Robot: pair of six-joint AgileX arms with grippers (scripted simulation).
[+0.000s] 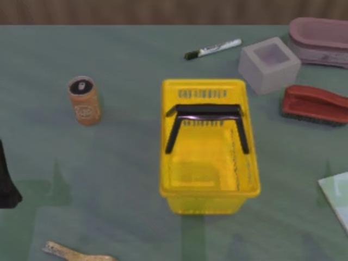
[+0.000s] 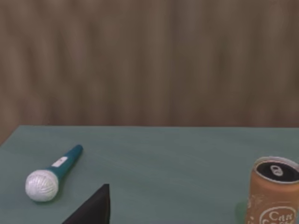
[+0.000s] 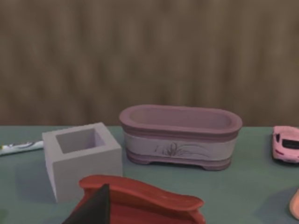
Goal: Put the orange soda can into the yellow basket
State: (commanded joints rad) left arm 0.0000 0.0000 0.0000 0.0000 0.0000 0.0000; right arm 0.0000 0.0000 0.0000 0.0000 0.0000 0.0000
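Note:
The orange soda can stands upright on the left half of the green table, with a dark-and-silver top; it also shows in the left wrist view. The yellow basket sits mid-table with nothing in it, its black handle raised across it. My left gripper is a dark shape at the table's left edge, nearer than the can and apart from it. One black fingertip shows, with bare table beside its inner face. My right arm is outside the top view; its fingertip shows before a red brush.
A marker, grey cube box, mauve planter and red brush lie at the back right. A pale book is at the right edge, a tan tool at the front left. A teal microphone and pink toy car lie farther out.

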